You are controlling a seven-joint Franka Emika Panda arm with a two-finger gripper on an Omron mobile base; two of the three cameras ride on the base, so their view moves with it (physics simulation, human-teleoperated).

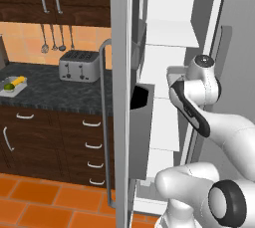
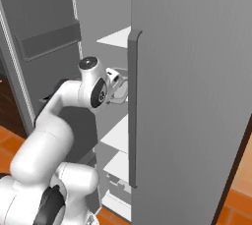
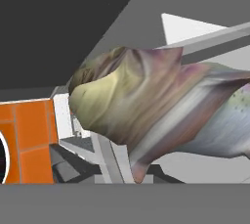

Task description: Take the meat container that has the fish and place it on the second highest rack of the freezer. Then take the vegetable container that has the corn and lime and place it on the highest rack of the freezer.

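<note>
White glossy arm [image 1: 224, 122], rounded bulky segments, dark grey joint rings and round caps, black curved stripe along forearm; small white wrist block [image 2: 114, 77] near the top.

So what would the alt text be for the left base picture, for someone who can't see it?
A white robot arm reaches into an open grey freezer with white shelves. To the left, a dark counter holds a toaster and a small tray with corn and a lime, above dark wood drawers and an orange tiled floor.
</note>
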